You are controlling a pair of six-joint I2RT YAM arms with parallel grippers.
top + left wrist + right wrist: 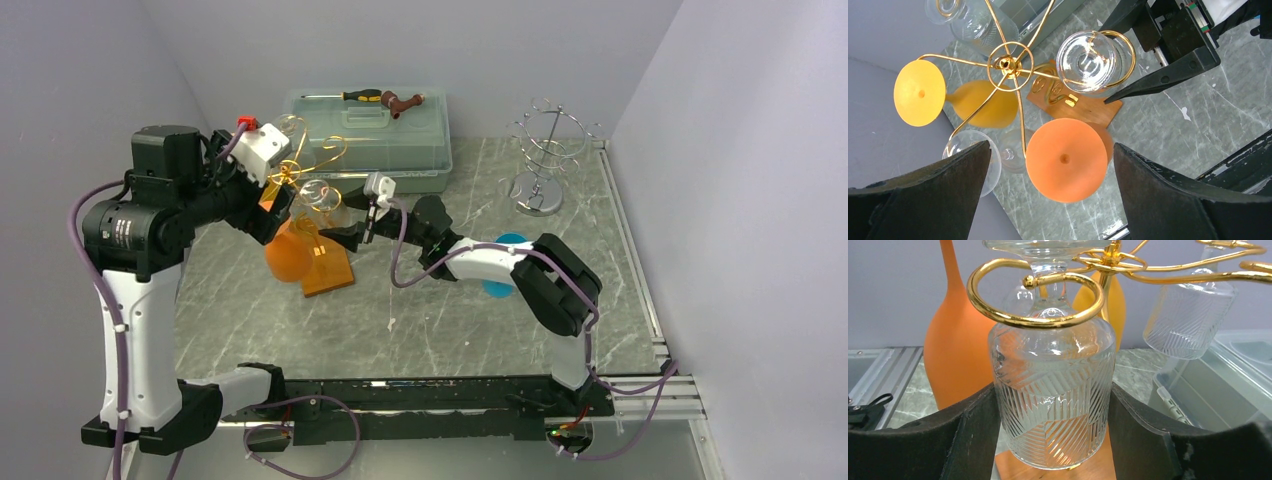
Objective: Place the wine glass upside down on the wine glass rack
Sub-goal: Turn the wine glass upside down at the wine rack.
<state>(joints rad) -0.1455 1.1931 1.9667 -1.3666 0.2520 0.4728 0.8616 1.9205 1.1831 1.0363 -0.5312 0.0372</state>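
The gold wire wine glass rack (312,160) stands on a wooden base (1013,467) at the table's left. A clear ribbed wine glass (1053,390) hangs upside down, its stem inside a gold ring (998,315) of the rack. My right gripper (1052,391) is shut on its bowl, both pads against the glass. From above, the same wine glass (1087,60) shows its foot over the ring. My left gripper (1050,150) hovers open above the rack, over the foot of a hanging orange glass (1065,160), holding nothing.
A yellow glass (919,92) and two more clear glasses (973,20) hang on other arms. Behind the rack sits a clear plastic box (370,135) with a screwdriver (360,96) on top. A silver wire stand (545,150) is far right. Walls close both sides.
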